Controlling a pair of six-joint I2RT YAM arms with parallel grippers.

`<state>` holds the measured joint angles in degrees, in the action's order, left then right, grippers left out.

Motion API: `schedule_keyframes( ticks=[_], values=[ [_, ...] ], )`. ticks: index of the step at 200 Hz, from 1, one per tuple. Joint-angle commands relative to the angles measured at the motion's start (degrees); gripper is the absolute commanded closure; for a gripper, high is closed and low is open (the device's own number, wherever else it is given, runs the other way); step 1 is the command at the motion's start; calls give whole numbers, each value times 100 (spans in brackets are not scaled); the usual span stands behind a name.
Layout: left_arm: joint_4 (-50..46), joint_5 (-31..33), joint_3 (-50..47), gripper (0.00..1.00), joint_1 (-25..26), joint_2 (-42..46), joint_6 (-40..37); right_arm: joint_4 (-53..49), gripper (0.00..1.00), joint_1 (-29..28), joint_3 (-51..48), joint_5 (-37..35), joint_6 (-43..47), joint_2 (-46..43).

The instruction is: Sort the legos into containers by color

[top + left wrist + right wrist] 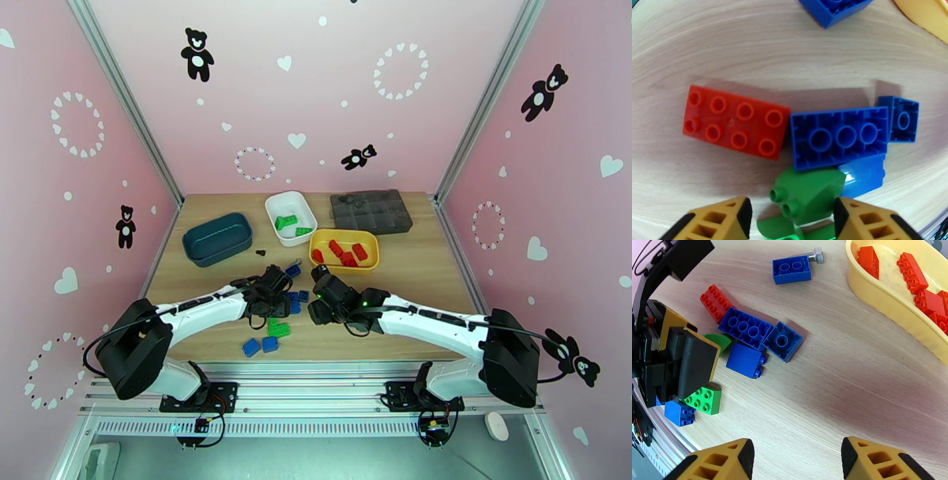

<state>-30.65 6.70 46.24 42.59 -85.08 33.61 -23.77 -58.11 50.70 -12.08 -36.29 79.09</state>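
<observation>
Legos point(746, 327), small studded plastic bricks in red, green and blue, are clustered at the left gripper point(792, 216), whose jaws are set half-wide around a curved green lego point(805, 193), a gap being left at one pad. Just beyond, an overturned blue brick point(839, 138) lies just beside a red eight-stud brick point(734, 122). The right gripper point(798, 455) is seen wide and empty over bare tabletop point(853, 390), open wood running to the yellow plastic tray point(884, 307). From above, red legos point(340, 251) are shown in that tray, green ones in the white tray point(286, 205); the dark teal tray point(221, 253) stands left. Two blue bricks point(269, 344) lie near the tabletop's near edge.
</observation>
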Motion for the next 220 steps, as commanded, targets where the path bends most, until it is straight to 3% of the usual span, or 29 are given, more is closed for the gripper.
schedule_keyframes(
  ticks=[1,22,58,169,220],
  values=[
    [-97,-35,8,36,38,191,-31,47,37,-25,2,-87,-67,-1],
    [-157,5,1,30,38,363,-38,52,37,-23,18,-84,-68,0],
    [-202,58,166,32,34,151,-165,22,37,-17,45,-93,-53,-25],
    [-124,253,464,47,35,-605,-353,-92,37,-24,-25,-256,-55,-245],
    [-275,306,587,63,41,-600,-399,-105,37,-17,-30,-333,-46,-234]
  ],
)
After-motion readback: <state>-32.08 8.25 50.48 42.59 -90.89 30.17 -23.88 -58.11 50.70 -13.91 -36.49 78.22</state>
